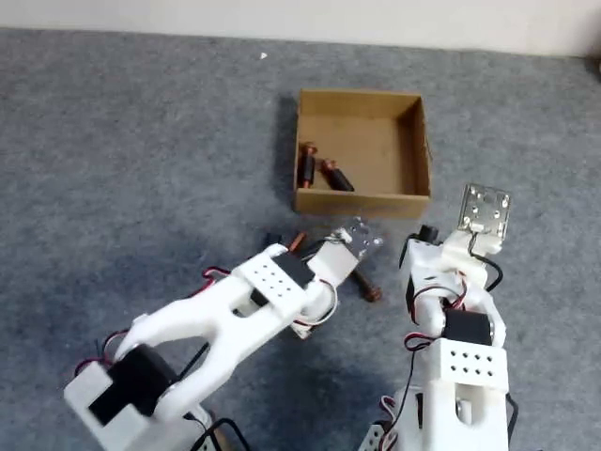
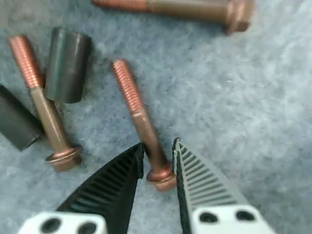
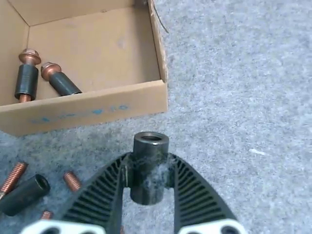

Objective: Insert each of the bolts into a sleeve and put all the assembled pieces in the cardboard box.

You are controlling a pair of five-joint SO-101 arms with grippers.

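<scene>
Well, two assembled pieces (image 3: 27, 73) lie in the cardboard box (image 3: 97, 105), so the job is partway along, and the step in hand looks to be the making of a third. The right gripper (image 3: 149, 161) is closed on a dark sleeve (image 3: 151, 144), holding it upright with its bore open at the top, over the grey table (image 3: 243, 97) just in front of the box's near wall. The left gripper (image 2: 158, 156) is down among the loose parts, its jaws only narrowly apart and set either side of a copper bolt (image 2: 139, 112) near the head. The black finger (image 2: 122, 180) looks to be against the shank, while a sliver of gap shows on the white side, so I judge that it has not clamped. Near that bolt lie a second bolt (image 2: 44, 112), a loose sleeve (image 2: 68, 63) just beside it, the end of another sleeve (image 2: 14, 124), and a third bolt (image 2: 185, 7) farther off. The next move, I think, calls for the left gripper to pinch its bolt firmly under the head, lift it clear of its neighbours, and bring the threaded end in line with the held sleeve's bore. Gripped so close to one end, the bolt may tip as it rises, and the bore is narrow, so the two must meet squarely.
</scene>
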